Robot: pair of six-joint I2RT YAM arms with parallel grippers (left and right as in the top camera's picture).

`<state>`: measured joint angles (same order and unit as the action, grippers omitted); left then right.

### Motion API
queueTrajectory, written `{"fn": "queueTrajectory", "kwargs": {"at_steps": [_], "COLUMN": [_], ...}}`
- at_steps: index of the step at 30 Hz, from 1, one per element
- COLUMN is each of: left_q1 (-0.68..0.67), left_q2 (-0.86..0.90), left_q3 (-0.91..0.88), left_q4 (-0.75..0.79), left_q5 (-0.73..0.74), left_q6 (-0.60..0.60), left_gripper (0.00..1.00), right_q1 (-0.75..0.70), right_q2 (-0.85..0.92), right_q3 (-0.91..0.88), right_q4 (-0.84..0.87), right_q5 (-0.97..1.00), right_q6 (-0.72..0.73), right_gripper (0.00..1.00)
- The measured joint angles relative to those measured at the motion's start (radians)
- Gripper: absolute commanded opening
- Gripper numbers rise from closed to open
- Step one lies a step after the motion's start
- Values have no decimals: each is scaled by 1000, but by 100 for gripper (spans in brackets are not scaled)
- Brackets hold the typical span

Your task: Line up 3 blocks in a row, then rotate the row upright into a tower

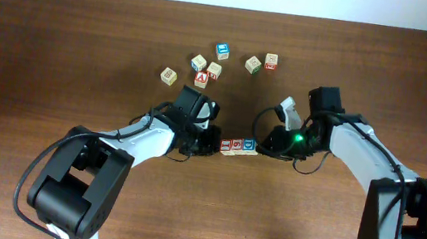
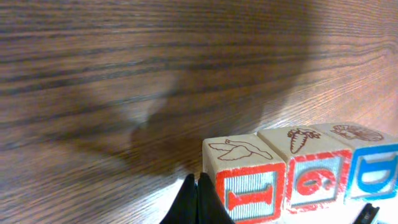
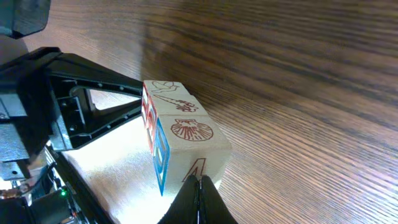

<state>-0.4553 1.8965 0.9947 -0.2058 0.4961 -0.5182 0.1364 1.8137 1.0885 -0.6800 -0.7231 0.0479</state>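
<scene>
The 3 blocks lie in a tight row at the table's middle: a red-printed "I" cube (image 1: 226,145) (image 2: 249,186), a second red-printed cube (image 1: 237,145) (image 2: 314,177), and a blue-printed "D" cube (image 1: 248,146) (image 2: 376,171). My left gripper (image 1: 212,144) (image 2: 198,188) is shut, its tips against the left side of the "I" cube. At the row's other end my right gripper (image 1: 264,147) (image 3: 200,185) is shut too, tips touching the end face of the blue cube (image 3: 186,146). Together the grippers hold the row, squeezed between their tips.
Several loose letter cubes are scattered behind the row, among them a red "A" cube (image 1: 201,78), a blue-printed cube (image 1: 222,50) and a tan cube (image 1: 168,75). The left arm's black gripper body (image 3: 74,112) fills the left of the right wrist view.
</scene>
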Motion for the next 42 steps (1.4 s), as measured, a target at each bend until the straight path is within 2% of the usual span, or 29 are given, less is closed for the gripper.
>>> {"fn": "queueTrajectory", "kwargs": {"at_steps": [15, 19, 25, 30, 42], "left_q1": [24, 21, 8, -11, -3], "left_q2": [5, 5, 6, 6, 5], "left_q3": [-5, -5, -5, -4, 0], "left_q4": [-10, -5, -3, 9, -44], "left_q5": [-43, -41, -33, 58, 70], "left_q6": [-7, -6, -6, -6, 1], "left_gripper": [0, 0, 0, 0, 0], "right_q1": [121, 171, 173, 182, 163], "right_q2": [-44, -50, -50, -42, -44], "right_q3": [50, 55, 55, 54, 60], "right_q4": [58, 79, 120, 154, 157], "right_q5": [60, -17, -32, 27, 61], "right_q6": [109, 136, 187, 263, 271], "right_gripper": [4, 4, 4, 4, 4]}}
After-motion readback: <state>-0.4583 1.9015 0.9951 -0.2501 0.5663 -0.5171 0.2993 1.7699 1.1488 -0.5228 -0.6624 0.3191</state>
